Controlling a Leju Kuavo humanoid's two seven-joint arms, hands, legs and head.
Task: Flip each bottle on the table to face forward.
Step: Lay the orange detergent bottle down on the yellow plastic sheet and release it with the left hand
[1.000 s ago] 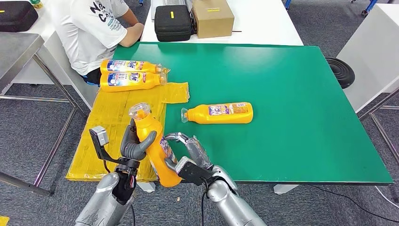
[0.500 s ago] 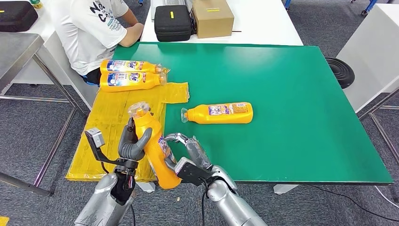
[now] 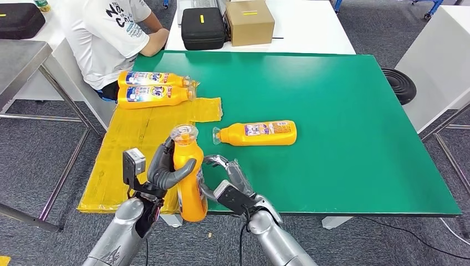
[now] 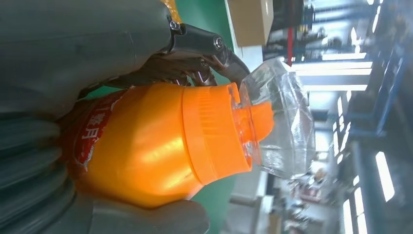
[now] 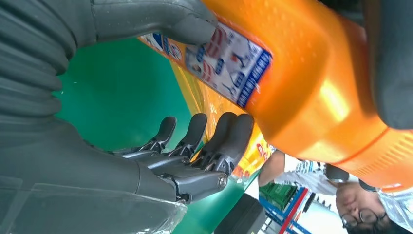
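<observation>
Surface: green table (image 3: 343, 122), yellow sheet (image 3: 133, 138) at its left edge.

Item: your held bottle (image 3: 189, 177), upright over the near edge. Smooth plastic, likely slippery and weighty if full; grip it mid-body, not the clear cap.

Left hand (image 3: 166, 169) wraps it. Right hand (image 3: 224, 177) hangs beside it, fingers loosely curled, thumb touching the label.

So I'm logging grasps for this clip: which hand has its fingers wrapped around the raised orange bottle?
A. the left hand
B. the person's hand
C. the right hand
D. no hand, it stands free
A: the left hand grips the raised bottle around its upper body, while the right hand has only its thumb against the label, its fingers spread away.
</observation>
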